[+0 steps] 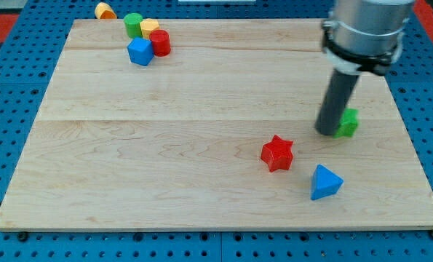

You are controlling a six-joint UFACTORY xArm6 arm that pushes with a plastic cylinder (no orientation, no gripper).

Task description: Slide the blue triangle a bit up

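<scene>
The blue triangle lies on the wooden board near the view's bottom right. My tip stands above it, touching or nearly touching the left side of a green block. A red star lies to the left of the blue triangle and below-left of my tip.
At the view's top left sit a green cylinder, a yellow block, a red cylinder and a blue cube, close together. An orange block lies at the board's top edge. Blue pegboard surrounds the board.
</scene>
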